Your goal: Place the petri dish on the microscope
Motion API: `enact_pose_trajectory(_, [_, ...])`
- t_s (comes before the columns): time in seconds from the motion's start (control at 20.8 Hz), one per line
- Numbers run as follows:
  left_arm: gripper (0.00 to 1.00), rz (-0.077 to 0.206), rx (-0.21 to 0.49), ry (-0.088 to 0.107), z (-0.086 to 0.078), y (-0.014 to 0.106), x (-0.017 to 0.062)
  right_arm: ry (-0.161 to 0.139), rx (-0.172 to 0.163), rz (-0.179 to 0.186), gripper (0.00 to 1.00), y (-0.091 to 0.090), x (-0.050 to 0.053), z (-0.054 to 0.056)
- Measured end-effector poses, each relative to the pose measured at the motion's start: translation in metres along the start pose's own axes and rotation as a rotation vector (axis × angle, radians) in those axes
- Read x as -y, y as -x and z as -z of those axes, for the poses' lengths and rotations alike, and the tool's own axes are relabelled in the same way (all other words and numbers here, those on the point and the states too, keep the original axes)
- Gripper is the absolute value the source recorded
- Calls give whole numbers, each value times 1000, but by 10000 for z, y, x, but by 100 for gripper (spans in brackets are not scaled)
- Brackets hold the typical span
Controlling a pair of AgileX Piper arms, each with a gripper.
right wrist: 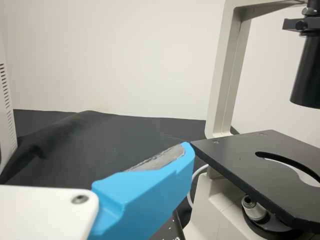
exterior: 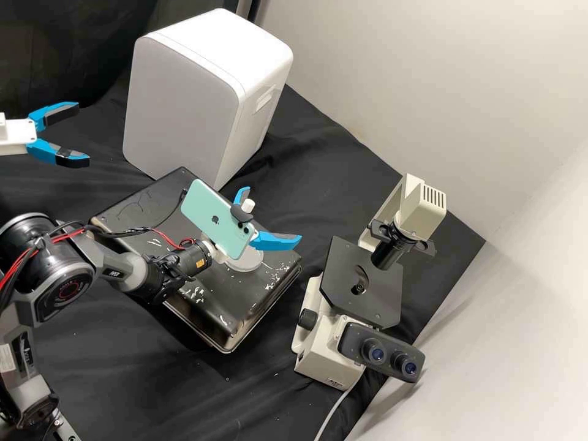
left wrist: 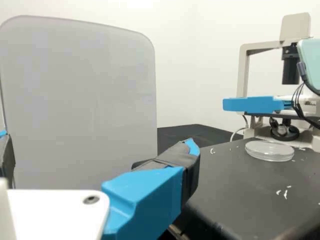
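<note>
The clear petri dish (exterior: 247,261) (left wrist: 270,150) lies flat on a dark scuffed slab (exterior: 202,294) at mid-bench. My right gripper (exterior: 264,220) hovers just above the dish, open, with nothing between its blue fingers (right wrist: 150,190); one of its fingers (left wrist: 254,104) hangs over the dish in the left wrist view. The microscope (exterior: 361,294) stands to the right, its black stage (exterior: 361,278) (right wrist: 265,165) bare under the dark condenser (right wrist: 307,70). My left gripper (exterior: 61,136) is open at the far left edge, well away from the dish, and holds nothing.
A tall white box (exterior: 205,92) (left wrist: 80,100) stands behind the slab. A mint-green phone (exterior: 215,217) rides on the right arm's wrist. The microscope's eyepieces (exterior: 386,354) point toward the front. A black cloth (exterior: 153,380) covers the bench; a pale wall (exterior: 502,214) runs along its right side.
</note>
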Motion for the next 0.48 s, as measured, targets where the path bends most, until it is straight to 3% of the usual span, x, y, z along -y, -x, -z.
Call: enact_pose_trajectory(0.48, [100,-1,-7,3,6,0,-1,0,3,-1,100,45,10,-20])
